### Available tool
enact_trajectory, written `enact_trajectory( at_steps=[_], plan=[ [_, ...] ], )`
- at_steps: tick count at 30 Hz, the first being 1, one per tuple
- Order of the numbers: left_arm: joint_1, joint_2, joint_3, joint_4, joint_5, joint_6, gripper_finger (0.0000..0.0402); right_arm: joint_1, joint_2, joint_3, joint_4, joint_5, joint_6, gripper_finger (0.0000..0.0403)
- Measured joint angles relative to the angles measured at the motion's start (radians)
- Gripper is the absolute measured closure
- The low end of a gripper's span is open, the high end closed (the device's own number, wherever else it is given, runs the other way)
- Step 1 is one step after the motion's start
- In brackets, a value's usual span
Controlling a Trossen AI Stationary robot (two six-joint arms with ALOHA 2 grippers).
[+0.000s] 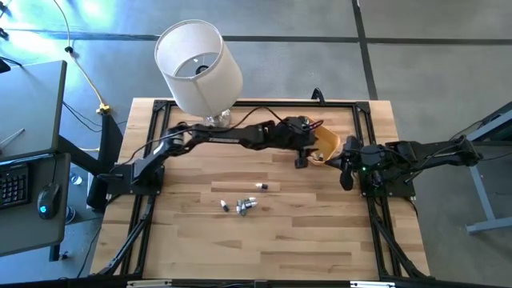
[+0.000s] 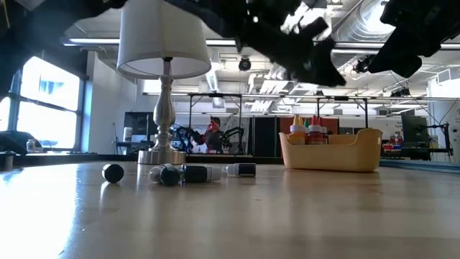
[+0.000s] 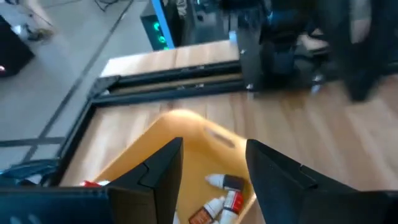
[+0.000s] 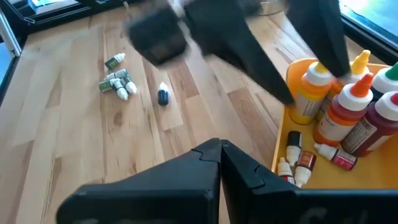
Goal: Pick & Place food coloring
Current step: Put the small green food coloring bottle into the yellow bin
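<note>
Several tiny food coloring bottles [image 1: 244, 206] lie on their sides mid-table, one white-capped bottle [image 4: 163, 95] a little apart from them. More of them [image 3: 224, 200] lie inside the orange bowl [image 1: 328, 144] at the back right. My left gripper [image 3: 214, 146] hangs open above the bowl's inside with nothing between its fingers. My right gripper [image 4: 221, 149] is shut and empty, raised beside the bowl's near right side, and it also shows in the high view [image 1: 346, 178].
Larger squeeze bottles [image 4: 348, 118] stand upright in the same bowl. A white-shaded lamp [image 1: 198, 68] stands at the table's far left. A black frame rail [image 1: 256, 104] runs along the table's edges. Bare wood lies toward the near edge.
</note>
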Motion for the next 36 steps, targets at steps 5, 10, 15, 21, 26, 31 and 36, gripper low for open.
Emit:
enact_trajectory(
  at_steps=[5,10,15,21,26,31,36],
  plan=[
    [-0.016,-0.148,0.001,-0.194,-0.006,0.001,0.0229,0.000,0.000,0.000,0.001,0.001,0.000,0.0402],
    [-0.014,-0.296,-0.001,-0.484,-0.015,0.002,0.0229,-0.001,0.000,0.000,0.011,0.018,-0.016,0.0402],
    [-0.014,-0.399,-0.002,-0.818,-0.059,-0.024,0.0230,-0.003,0.003,0.000,0.060,0.047,-0.066,0.0402],
    [-0.021,-0.472,-0.002,-1.115,-0.053,-0.117,0.0254,-0.003,0.032,0.000,0.141,0.043,-0.141,0.0402],
    [-0.048,-0.490,-0.033,-1.291,-0.107,-0.181,0.0281,-0.003,0.060,0.000,0.181,0.046,-0.157,0.0402],
    [-0.081,-0.593,-0.249,-1.263,-0.195,-0.239,0.0299,-0.003,0.093,0.000,0.175,0.043,-0.158,0.0402],
    [-0.095,-0.807,-0.610,-1.002,-0.260,-0.339,0.0304,-0.003,0.121,0.000,0.179,0.046,-0.196,0.0402]
  ],
)
